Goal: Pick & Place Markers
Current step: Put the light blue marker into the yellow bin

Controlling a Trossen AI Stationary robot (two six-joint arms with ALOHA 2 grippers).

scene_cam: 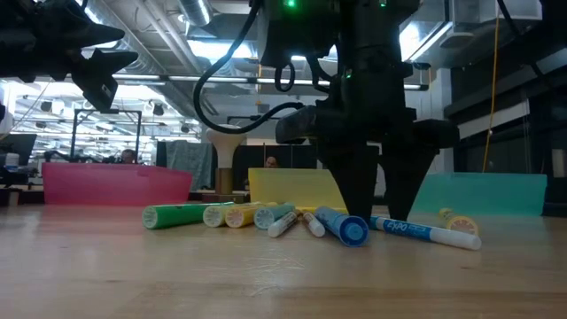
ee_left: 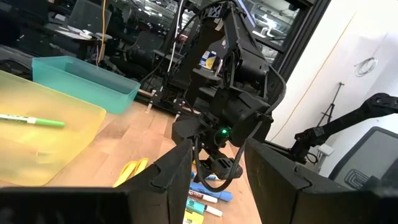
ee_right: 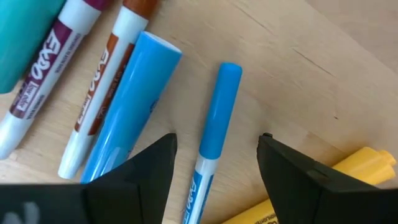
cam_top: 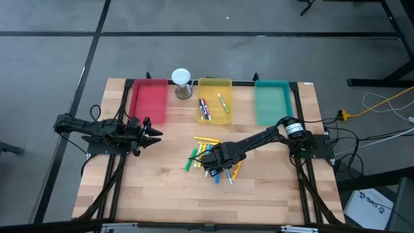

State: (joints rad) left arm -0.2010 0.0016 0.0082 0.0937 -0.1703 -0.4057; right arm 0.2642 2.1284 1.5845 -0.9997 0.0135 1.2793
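Markers (cam_top: 210, 155) lie heaped on the bench (cam_top: 162, 188), partly hidden beneath the right gripper (ee_right: 214, 152), open astride a thin blue marker (ee_right: 214, 134); left gripper (ee_left: 217, 171) open, empty.

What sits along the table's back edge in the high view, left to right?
Red rectangular plastic tray → white-topped hourglass-like object → yellow rectangular plastic tray → teal rectangular plastic tray.

Right gripper (ee_right: 216, 163) low over markers on the wooden table (ee_right: 323, 74), fingers (ee_right: 146, 168) parted. Between them, a thin blue-capped marker (ee_right: 214, 134), apparently untouched. Just beside one finger, a thick light-blue marker (ee_right: 127, 106); beyond it, two white markers, one orange-capped (ee_right: 102, 93), one maroon (ee_right: 46, 68). Outside the other finger, a yellow marker (ee_right: 364, 165).
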